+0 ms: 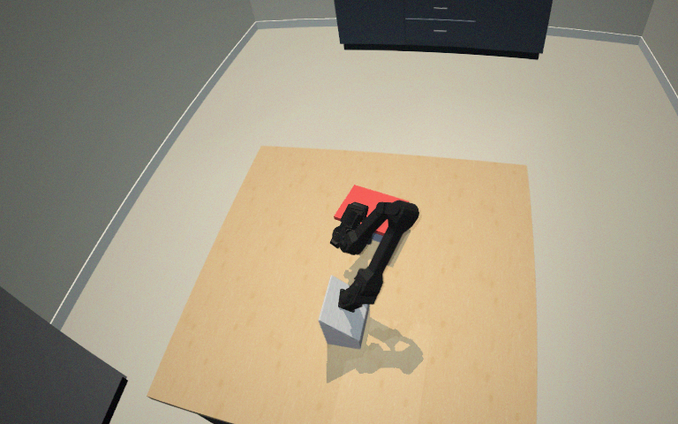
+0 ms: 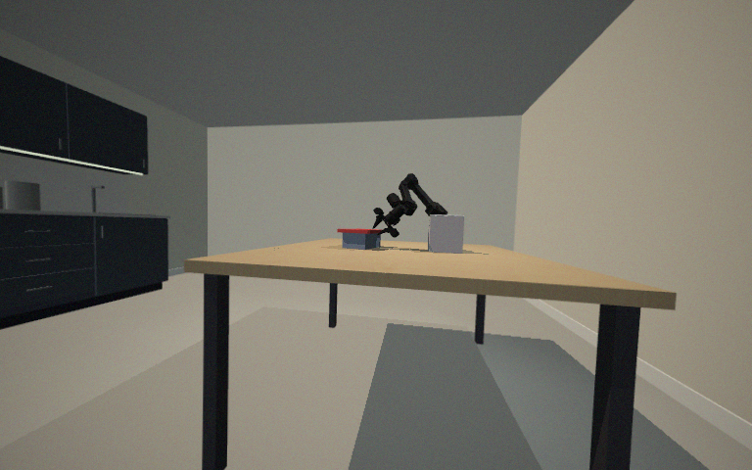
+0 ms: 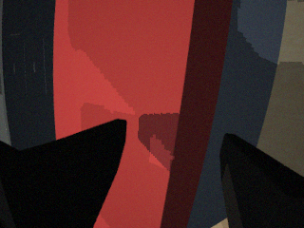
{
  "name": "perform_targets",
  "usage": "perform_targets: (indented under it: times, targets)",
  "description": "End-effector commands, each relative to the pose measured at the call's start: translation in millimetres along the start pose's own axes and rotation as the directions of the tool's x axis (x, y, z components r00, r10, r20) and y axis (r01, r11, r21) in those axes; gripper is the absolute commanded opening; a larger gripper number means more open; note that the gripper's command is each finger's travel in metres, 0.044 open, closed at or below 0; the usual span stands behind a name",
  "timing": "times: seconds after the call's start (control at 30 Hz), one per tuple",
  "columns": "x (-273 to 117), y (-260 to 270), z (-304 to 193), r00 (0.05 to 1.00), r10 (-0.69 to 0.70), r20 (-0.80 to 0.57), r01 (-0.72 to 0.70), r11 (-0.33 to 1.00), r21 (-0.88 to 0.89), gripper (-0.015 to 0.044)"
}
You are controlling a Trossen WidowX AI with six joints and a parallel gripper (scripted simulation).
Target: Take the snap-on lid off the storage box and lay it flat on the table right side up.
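The red lid (image 1: 372, 195) (image 2: 350, 230) (image 3: 123, 47) sits flat on top of the blue-grey storage box (image 2: 356, 240) (image 3: 252, 95), which stands on the table (image 1: 475, 260) (image 2: 310, 268). My gripper (image 2: 377, 229) (image 3: 174, 137) is open at the lid's edge nearest the arm's base. In the wrist view, the left finger is over the lid's top face and the right finger is beyond its dark red rim, in front of the box's side. Gaps show between both fingertips and the rim. In the top view the arm hides the fingertips and part of the lid.
The arm stands on a light grey block (image 1: 339, 312) (image 2: 446, 233) with a sloping top in the top view. The arm's elbow passes above the lid's right side. Dark cabinets (image 1: 380, 29) (image 2: 49, 249) stand away from the table.
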State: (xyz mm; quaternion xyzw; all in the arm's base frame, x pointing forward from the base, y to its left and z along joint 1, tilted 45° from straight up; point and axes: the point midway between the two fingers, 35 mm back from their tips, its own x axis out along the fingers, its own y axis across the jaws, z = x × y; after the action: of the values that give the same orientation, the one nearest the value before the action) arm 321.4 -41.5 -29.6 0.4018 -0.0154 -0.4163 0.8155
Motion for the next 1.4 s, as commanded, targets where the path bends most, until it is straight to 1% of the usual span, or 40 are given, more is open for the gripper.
perform_targets:
  times: [0.0, 0.3, 0.43, 1.37]
  targets:
    - [1.7, 1.1, -0.9, 1.000, 0.005, -0.004, -0.005, 1.000, -0.001, 0.0162]
    - [1.7, 1.1, -0.9, 1.000, 0.005, -0.004, -0.005, 1.000, -0.001, 0.0102]
    - [1.7, 1.1, -0.9, 1.000, 0.005, -0.004, -0.005, 1.000, -0.001, 0.0000]
    - [-2.2, 5.0, 0.3, 1.000, 0.004, 0.000, -0.004, 1.000, 0.002, 0.0000]
